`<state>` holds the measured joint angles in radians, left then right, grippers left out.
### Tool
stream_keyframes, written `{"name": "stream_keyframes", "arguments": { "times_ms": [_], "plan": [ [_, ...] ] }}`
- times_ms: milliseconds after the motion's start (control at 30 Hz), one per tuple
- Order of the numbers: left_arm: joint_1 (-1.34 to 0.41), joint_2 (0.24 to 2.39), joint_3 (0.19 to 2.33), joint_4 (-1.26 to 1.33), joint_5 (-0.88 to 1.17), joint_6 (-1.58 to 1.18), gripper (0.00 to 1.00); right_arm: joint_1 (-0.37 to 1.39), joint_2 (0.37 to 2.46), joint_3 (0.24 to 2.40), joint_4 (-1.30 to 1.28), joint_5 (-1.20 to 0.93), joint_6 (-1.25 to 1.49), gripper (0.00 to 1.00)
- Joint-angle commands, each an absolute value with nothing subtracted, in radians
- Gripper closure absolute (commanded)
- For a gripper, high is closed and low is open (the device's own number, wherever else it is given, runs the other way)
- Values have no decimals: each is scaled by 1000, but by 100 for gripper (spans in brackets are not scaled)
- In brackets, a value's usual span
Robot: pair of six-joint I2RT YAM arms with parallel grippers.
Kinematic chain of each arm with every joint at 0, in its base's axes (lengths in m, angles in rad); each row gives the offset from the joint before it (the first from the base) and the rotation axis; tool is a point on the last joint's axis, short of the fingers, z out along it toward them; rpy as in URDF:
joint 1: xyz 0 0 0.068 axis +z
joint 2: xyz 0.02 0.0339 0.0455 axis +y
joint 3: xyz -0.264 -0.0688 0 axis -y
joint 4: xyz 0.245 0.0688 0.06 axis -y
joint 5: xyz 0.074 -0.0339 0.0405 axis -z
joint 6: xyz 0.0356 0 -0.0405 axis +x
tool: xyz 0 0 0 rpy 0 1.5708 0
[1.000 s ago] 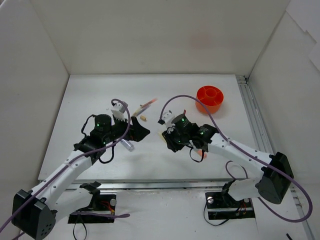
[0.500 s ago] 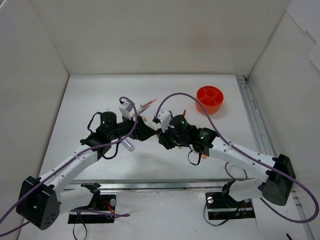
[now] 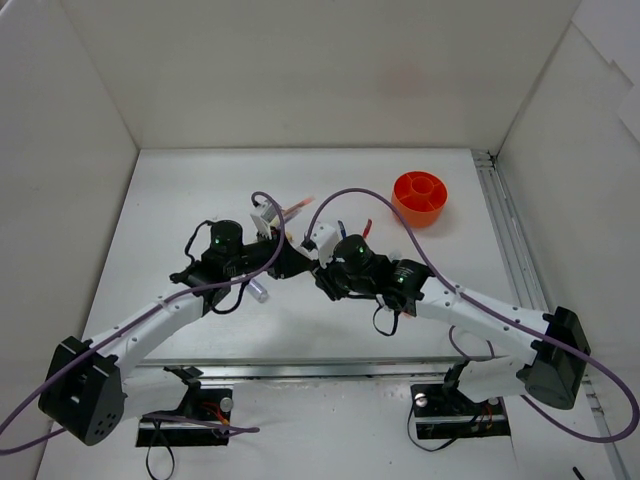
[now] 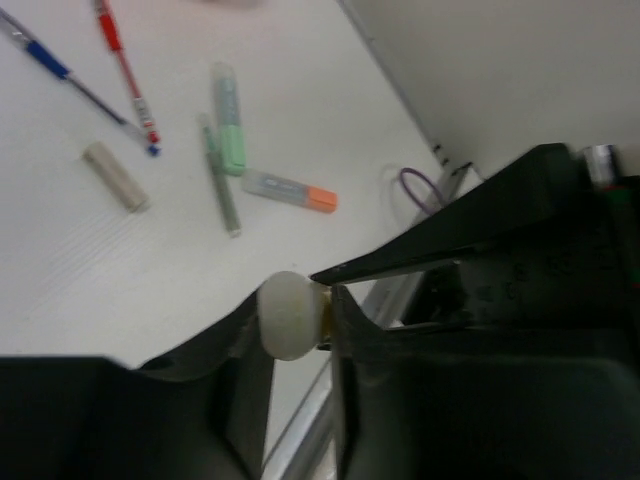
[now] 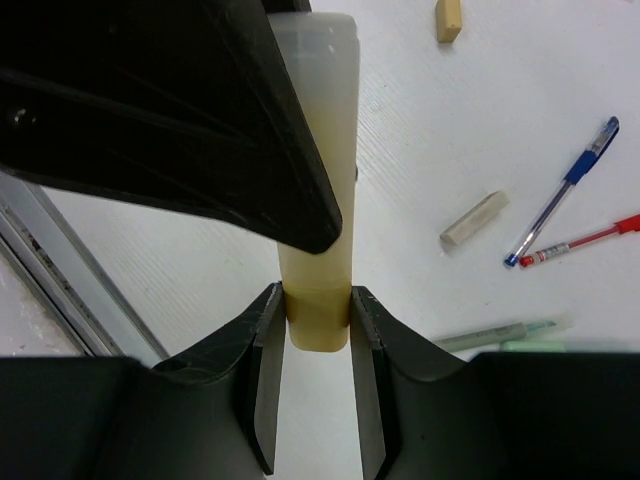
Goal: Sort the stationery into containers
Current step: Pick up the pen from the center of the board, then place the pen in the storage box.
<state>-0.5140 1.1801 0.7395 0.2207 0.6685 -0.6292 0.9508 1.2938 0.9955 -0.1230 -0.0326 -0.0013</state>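
My right gripper (image 5: 318,320) is shut on the base of a yellow highlighter (image 5: 322,190) and holds it above the table. Facing it at mid-table, my left gripper (image 4: 297,315) is shut on the highlighter's whitish cap (image 4: 286,320). In the top view the left gripper (image 3: 298,262) and right gripper (image 3: 320,268) meet tip to tip, and the highlighter is hidden between them. The orange pot (image 3: 401,189) stands at the back right, apart from both arms. A blue pen (image 5: 565,185), a red pen (image 5: 585,240) and a beige stub (image 5: 474,219) lie on the table.
A green highlighter (image 4: 229,120), a slim green pen (image 4: 218,180) and an orange-capped highlighter (image 4: 290,190) lie below the grippers. A clear tube (image 3: 257,290) lies beside the left arm. White walls enclose the table, and a rail (image 3: 505,230) runs along its right side.
My left gripper has moved right to meet the right gripper and has shut on the highlighter's cap. The right gripper has shifted slightly left, still gripping the highlighter.
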Motion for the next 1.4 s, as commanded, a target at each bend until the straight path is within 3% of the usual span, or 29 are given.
{"name": "stream_keyframes", "arguments": {
  "times_ms": [0,67,300,367,467,500,567,700,933,1200,1367],
  "plan": [
    [-512,1166,793,291,669,-617,88,951,1252,1000,-68,25,-5,97],
    [-512,1167,793,291,670,-617,100,954,1249,996,-67,34,-5,96],
    [-512,1167,787,350,686,-647,100,954,1223,976,-63,37,32,82],
    [-512,1177,790,367,689,-666,100,951,1195,965,-61,35,28,60],
    [-493,1192,802,402,741,-707,100,953,1136,937,-61,41,11,43],
    [-467,1213,804,423,770,-757,100,950,1115,928,-63,44,11,23],
    [-436,1242,802,530,880,-829,100,951,1065,905,-66,78,-43,2],
    [-390,1368,798,785,1020,-1091,100,956,914,876,-49,129,-116,2],
    [-380,1627,814,1679,1155,-1703,100,963,897,810,-12,124,-357,2],
    [-414,1617,854,1677,1160,-1674,100,968,894,729,106,298,-281,2],
    [-414,1608,877,1677,1170,-1701,100,966,723,488,395,131,-386,2]
  ]
}}
